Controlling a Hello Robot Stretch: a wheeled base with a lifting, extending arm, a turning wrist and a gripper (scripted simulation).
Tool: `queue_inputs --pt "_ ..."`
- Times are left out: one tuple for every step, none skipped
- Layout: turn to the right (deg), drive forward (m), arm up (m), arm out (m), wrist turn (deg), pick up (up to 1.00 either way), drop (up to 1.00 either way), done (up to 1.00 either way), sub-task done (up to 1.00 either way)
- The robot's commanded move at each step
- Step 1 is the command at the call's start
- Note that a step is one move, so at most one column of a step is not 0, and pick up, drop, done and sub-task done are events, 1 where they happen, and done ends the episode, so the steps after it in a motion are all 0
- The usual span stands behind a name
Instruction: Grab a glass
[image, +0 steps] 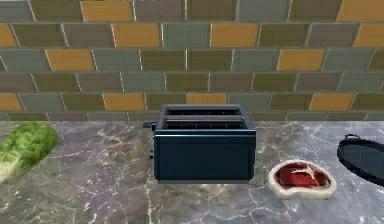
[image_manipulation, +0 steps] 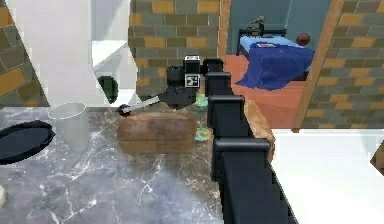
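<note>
On the counter (image_manipulation: 120, 190), the arm (image_manipulation: 240, 160) runs out beside a loaf (image_manipulation: 155, 132), the glass (image_manipulation: 70, 125) stands upright near the loaf's end toward the arm side view's left, and the gripper (image_manipulation: 130, 106) sits at the loaf's far edge, though whether its 2 fingers (image_manipulation: 146, 102) hold anything cannot be told.

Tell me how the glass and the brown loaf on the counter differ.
The glass is pale grey-white; the loaf is brown. The glass stands upright, taller than wide; the loaf lies long and low. The glass sits next to the dark pan; the loaf sits nearer the arm. Both rest on the marble counter.
</note>
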Motion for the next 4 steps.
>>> queue_inputs --pt "0.0 0.0 0.0 0.0 45.0 0.0 0.0 0.0 0.0" --pt "0.0 0.0 0.0 0.0 18.0 0.0 0.0 0.0 0.0" --pt "0.0 0.0 0.0 0.0 0.0 1.0 0.0 0.0 0.0" --pt "0.0 0.0 0.0 0.0 0.0 0.0 0.0 1.0 0.0"
